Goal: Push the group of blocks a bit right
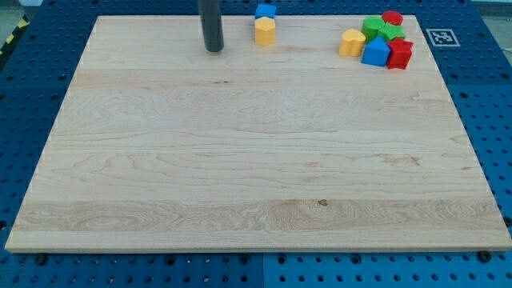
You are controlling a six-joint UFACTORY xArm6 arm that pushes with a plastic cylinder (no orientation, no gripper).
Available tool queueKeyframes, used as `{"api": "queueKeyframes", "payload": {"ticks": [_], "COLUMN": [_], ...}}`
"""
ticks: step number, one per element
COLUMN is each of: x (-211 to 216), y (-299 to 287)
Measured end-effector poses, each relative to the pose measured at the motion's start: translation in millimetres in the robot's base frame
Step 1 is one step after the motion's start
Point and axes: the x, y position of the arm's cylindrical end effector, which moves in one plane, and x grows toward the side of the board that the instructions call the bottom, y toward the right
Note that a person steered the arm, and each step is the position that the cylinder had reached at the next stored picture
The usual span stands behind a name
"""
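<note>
Overhead, a pale wooden bench (256,160) fills most of the view, resting on a blue perforated surface (32,96). All the coloured blocks sit along the far edge of the bench.

The group of blocks is packed into the far right corner. It holds six pieces. At its left is a yellow block (351,42) with a rounded, heart-like outline. Just right of it, touching, is a blue block (375,53) with a peaked top, and a red block (399,54) with a blocky, star-like shape presses against the blue one's right side. Behind these, farther back, are two green blocks (374,26) (391,33), side by side, and a small red cylinder (392,17) at the very far edge. The pieces look bunched tightly, with no clear gaps between them.

Well apart to the left, near the middle of the far edge, stands a separate pair: a small blue cube (266,11) at the back and a yellow block (265,32) touching its near side.

My tip (214,50) comes down as a straight dark rod, left of that pair and well to the left of the group, touching no block. The rod has no fingers, so there is no open or closed state to tell.

A black and white square marker (441,37) lies on the blue surface beyond the bench's far right corner.
</note>
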Motion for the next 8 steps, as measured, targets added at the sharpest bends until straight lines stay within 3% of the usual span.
{"api": "queueKeyframes", "payload": {"ticks": [2,4,6,8], "x": [0.8,-6.9,-61.3,-72.0], "y": [103.9,138.6,158.3,212.8]}}
